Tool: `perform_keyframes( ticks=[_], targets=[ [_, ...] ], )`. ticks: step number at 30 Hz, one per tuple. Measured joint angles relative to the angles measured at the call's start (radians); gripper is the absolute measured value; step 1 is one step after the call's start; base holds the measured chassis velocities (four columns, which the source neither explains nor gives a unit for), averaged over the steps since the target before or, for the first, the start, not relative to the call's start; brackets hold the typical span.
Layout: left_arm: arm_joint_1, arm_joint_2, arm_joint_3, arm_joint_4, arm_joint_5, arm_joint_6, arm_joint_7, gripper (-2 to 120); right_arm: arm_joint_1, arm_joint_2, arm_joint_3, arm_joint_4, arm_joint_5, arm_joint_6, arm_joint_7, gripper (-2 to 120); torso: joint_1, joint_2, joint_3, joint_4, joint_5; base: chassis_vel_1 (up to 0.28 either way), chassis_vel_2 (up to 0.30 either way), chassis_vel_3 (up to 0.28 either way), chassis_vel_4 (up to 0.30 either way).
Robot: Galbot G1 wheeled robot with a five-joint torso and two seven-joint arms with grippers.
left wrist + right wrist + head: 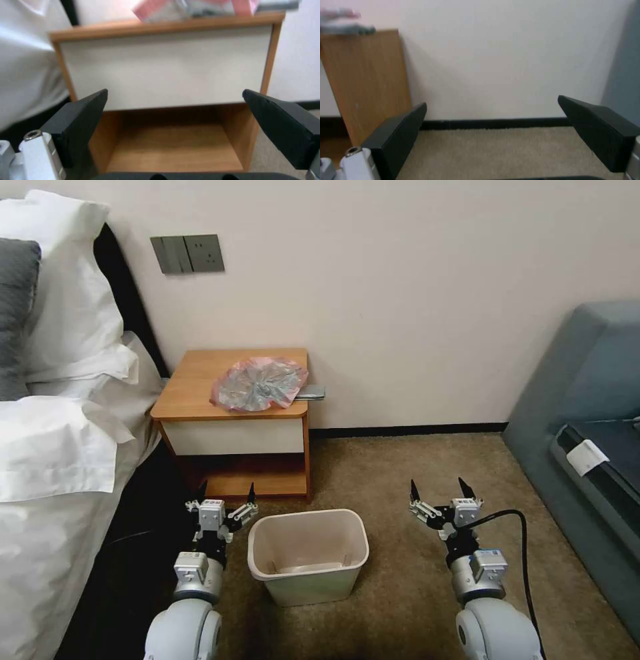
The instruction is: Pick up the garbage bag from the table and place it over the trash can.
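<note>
Left hand point(227, 489) wide, holding nothing, right hand point(439, 486) likewise, garbage bag point(260, 383) on table point(193, 387)

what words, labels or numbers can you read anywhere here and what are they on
None can be read.
The white tag on the grey-blue sofa: blank or too small to tell.
The small labels on the left claw and right claw housings: too small to read.
The garbage bag, trash can and wall switch plate carry no visible print.
</note>
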Motion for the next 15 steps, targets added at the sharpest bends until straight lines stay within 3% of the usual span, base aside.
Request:
perform_keyframes(
  ticks=[2,6,8,15],
  targets=[
    [0.010,-0.001,-0.005,-0.017,-0.003,0.004,-0.002,100,-0.010,0.001,0.001,0.016,0.002,0.000,0.001,100,0.000,0.000,0.000,0.0000,-0.0001,0.000,0.000,0.000,0.000],
    [0.085,-0.006,-0.047,-0.156,-0.024,0.035,-0.015,100,-0.089,0.007,0.012,0.136,0.019,-0.006,0.011,100,0.000,0.000,0.000,0.0000,-0.0004,0.000,0.000,0.000,0.000],
    [0.102,-0.007,-0.057,-0.186,-0.028,0.042,-0.018,100,-0.100,0.007,0.012,0.152,0.022,-0.008,0.011,100,0.000,0.000,0.000,-0.0001,0.0008,0.000,0.000,0.000,0.000],
    [0.181,-0.012,-0.100,-0.332,-0.049,0.074,-0.033,100,-0.188,0.006,0.022,0.298,0.053,-0.024,0.022,100,0.000,0.000,0.000,0.0000,-0.0001,0.000,0.000,0.000,0.000]
  ],
)
